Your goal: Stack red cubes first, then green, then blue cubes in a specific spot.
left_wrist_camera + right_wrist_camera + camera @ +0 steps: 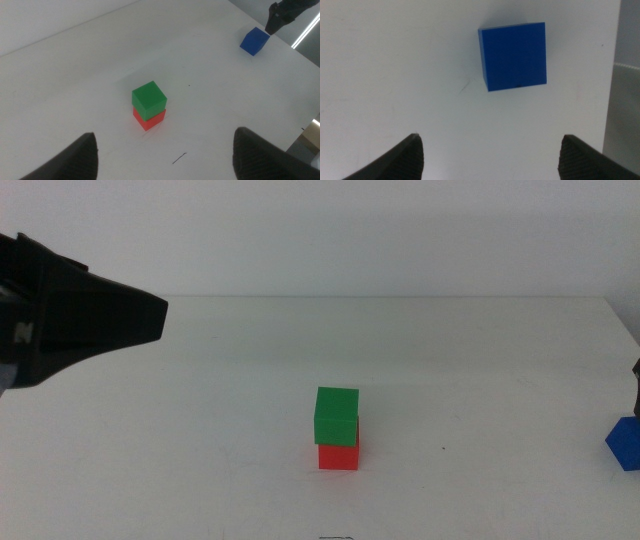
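Right wrist view shows my right gripper (487, 150) spread open above the blue cube (515, 55) near the table's (200, 430) right edge, lining up for a grab, green (337, 415) already capping red (339, 455) mid-table, left gripper (165, 155) open and clear.

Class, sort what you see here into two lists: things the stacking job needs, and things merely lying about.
Needed:
red cube, bottom of stack
green cube, on the red
blue cube, loose near the table's right edge
right hand, open above the blue
left hand, open, raised clear

Lying about:
small dark mark on the table
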`<state>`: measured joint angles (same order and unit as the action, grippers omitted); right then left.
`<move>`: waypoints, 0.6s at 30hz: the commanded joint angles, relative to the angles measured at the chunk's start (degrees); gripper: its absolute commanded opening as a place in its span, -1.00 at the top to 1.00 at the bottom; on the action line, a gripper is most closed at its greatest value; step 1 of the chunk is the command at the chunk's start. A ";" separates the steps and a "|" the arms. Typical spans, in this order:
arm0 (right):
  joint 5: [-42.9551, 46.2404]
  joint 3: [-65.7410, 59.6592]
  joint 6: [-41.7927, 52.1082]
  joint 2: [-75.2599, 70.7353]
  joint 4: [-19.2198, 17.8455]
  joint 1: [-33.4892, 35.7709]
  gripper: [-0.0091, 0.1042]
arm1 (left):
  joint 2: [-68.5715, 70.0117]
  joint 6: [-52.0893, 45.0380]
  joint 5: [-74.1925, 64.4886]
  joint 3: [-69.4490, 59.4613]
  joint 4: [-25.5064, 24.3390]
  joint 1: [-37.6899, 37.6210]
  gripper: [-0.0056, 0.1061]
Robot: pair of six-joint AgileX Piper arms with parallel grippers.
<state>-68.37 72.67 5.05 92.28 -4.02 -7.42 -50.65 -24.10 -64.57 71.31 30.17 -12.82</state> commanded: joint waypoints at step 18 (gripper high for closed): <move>11.37 1.72 2.39 6.92 0.57 -5.34 -0.57 | 0.18 0.11 3.08 1.11 2.44 0.19 -0.71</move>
<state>-58.28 72.72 6.78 101.34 -2.96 -12.43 -50.65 -24.10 -64.57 71.31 30.17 -12.82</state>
